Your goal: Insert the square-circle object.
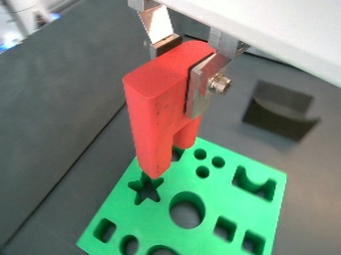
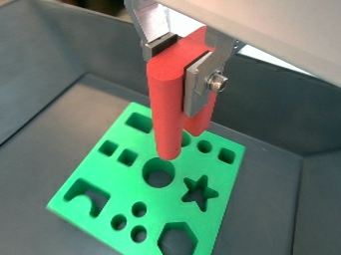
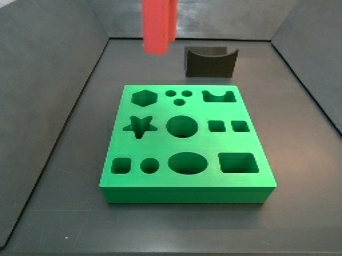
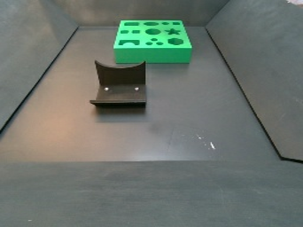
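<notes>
Dark floor, green board, fingers apparently clamping square-circle object above.

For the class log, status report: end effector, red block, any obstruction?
End effector shut on square-circle object, hanging above the green board. Not inserted. Dark grey block stands behind the board, apart.

Even, bright overhead light; soft shadows, faint floor glare, slightly blurry wrist views.
</notes>
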